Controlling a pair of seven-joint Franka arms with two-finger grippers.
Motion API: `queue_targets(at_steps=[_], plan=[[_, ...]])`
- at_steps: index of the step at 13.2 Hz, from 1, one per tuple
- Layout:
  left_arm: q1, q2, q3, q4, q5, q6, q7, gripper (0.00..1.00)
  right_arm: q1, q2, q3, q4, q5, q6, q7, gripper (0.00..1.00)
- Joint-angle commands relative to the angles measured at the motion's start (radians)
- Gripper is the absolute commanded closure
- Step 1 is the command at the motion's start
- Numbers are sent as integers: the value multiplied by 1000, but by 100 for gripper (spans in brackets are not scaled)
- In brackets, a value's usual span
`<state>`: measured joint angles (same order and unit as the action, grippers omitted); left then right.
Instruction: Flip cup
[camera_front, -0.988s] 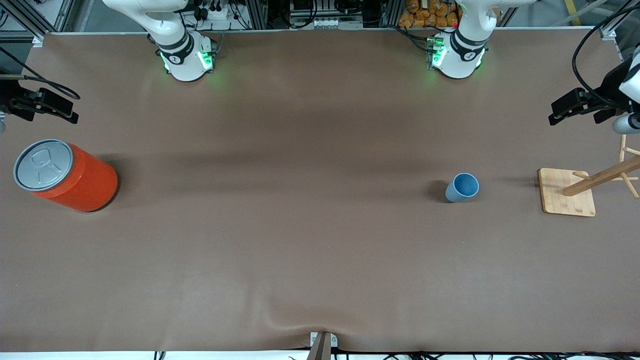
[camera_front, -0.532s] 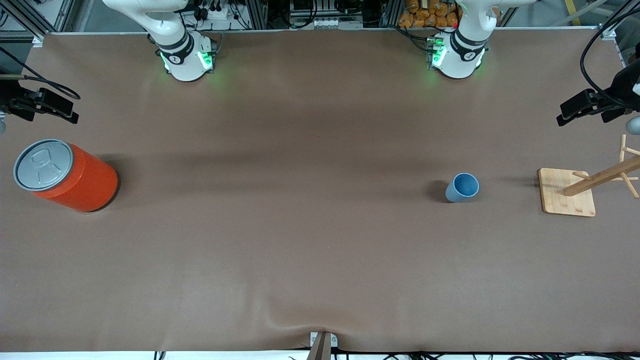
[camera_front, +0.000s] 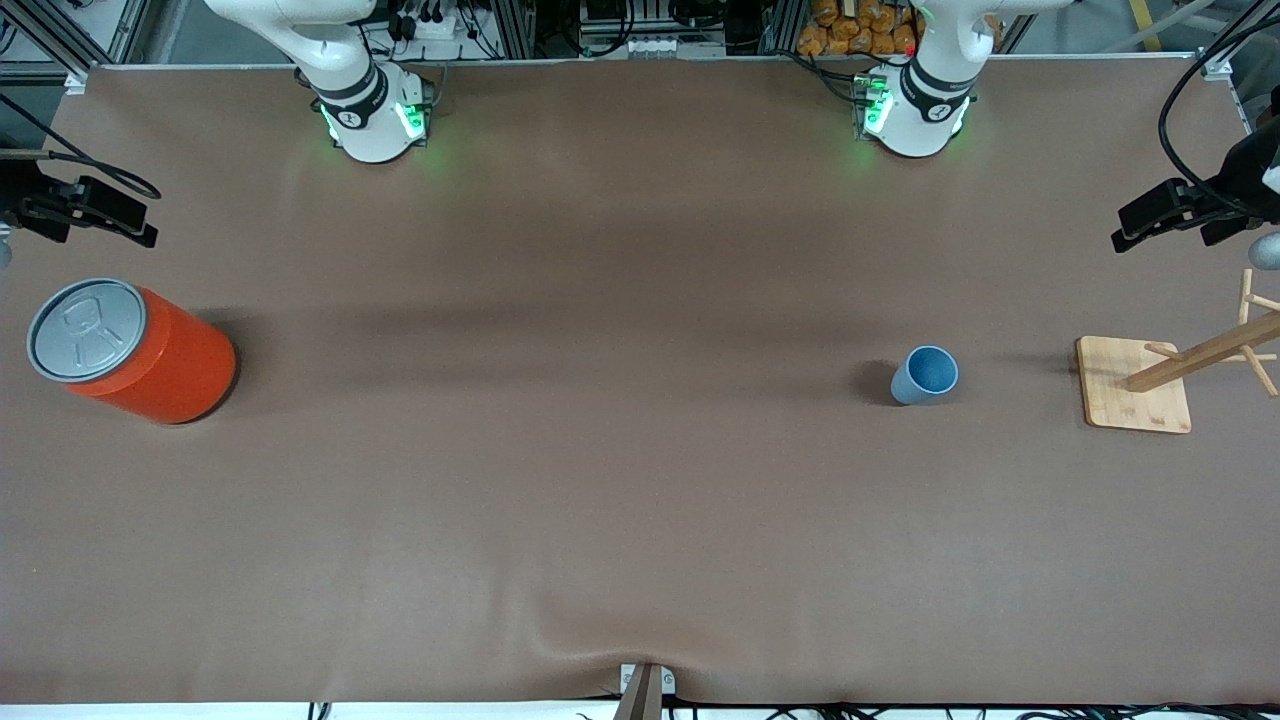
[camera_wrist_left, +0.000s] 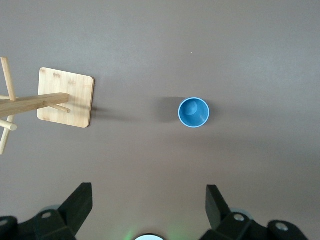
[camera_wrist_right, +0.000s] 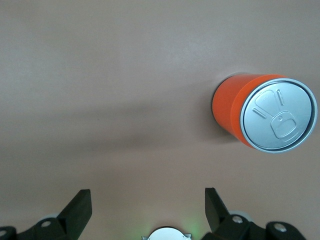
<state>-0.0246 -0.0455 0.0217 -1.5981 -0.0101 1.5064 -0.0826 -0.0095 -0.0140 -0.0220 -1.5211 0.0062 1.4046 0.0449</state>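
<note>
The small light-blue cup (camera_front: 925, 374) stands upright on the brown table, rim up, toward the left arm's end. It also shows in the left wrist view (camera_wrist_left: 194, 112), with its inside visible. My left gripper (camera_front: 1150, 215) hangs high over the table's left-arm end, well apart from the cup. In its wrist view (camera_wrist_left: 148, 192) it is open and empty. My right gripper (camera_front: 100, 212) hangs high over the right-arm end. In its wrist view (camera_wrist_right: 146, 196) it is open and empty.
A big orange can (camera_front: 135, 350) with a grey lid stands at the right arm's end; it also shows in the right wrist view (camera_wrist_right: 265, 114). A wooden peg rack (camera_front: 1133, 385) on a square base stands beside the cup, at the left arm's end (camera_wrist_left: 66, 96).
My left gripper has drifted slightly toward the left-arm end of the table. The cup, the can and the right gripper have not moved.
</note>
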Motion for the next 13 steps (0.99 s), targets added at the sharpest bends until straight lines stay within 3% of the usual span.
queue_targets(at_steps=[1,13], plan=[[-6,7,-11,21,10,-21,-19,0,-7,8,10,15,-11,-10,-5,0],[-11,9,-14,23,9,-40,-19,0,-10,8,10,15,-11,-10,-7,0]])
